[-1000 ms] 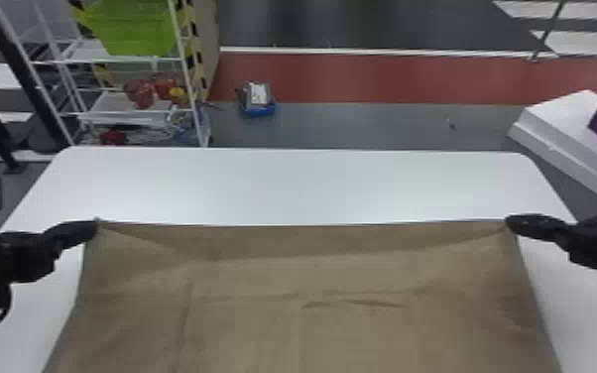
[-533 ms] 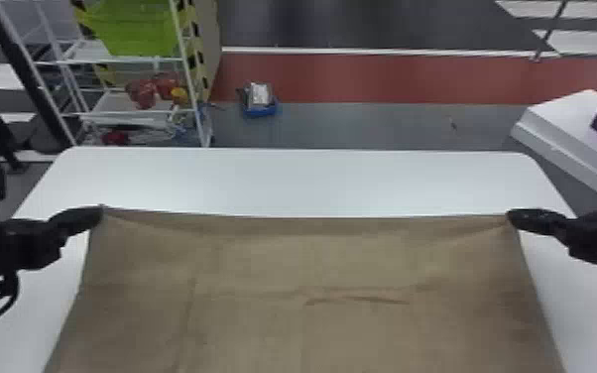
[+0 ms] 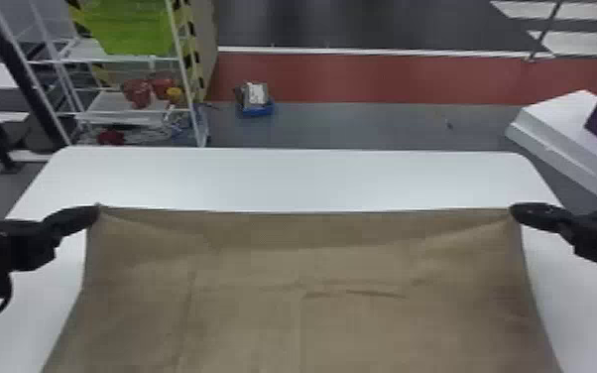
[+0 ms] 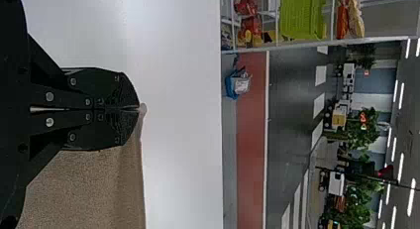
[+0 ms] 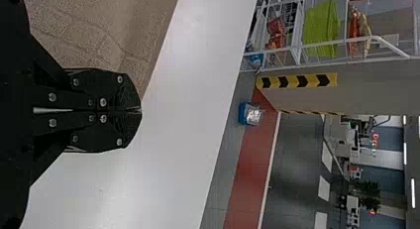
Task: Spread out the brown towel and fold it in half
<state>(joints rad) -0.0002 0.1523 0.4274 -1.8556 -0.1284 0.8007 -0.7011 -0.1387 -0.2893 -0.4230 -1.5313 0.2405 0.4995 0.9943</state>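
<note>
Across the head view's lower middle the brown towel [image 3: 342,327] looked spread, upper corners pinched in the left gripper [image 3: 97,212] and right gripper [image 3: 512,210]; folding remained.

The brown towel [image 3: 312,268] is being held taut at its far corners by the left gripper [image 3: 96,213] and the right gripper [image 3: 513,209], while the white table [image 3: 287,178] is being partly covered. Beyond, a green bin [image 3: 134,30] is being supported by a white rack [image 3: 109,104].
</note>
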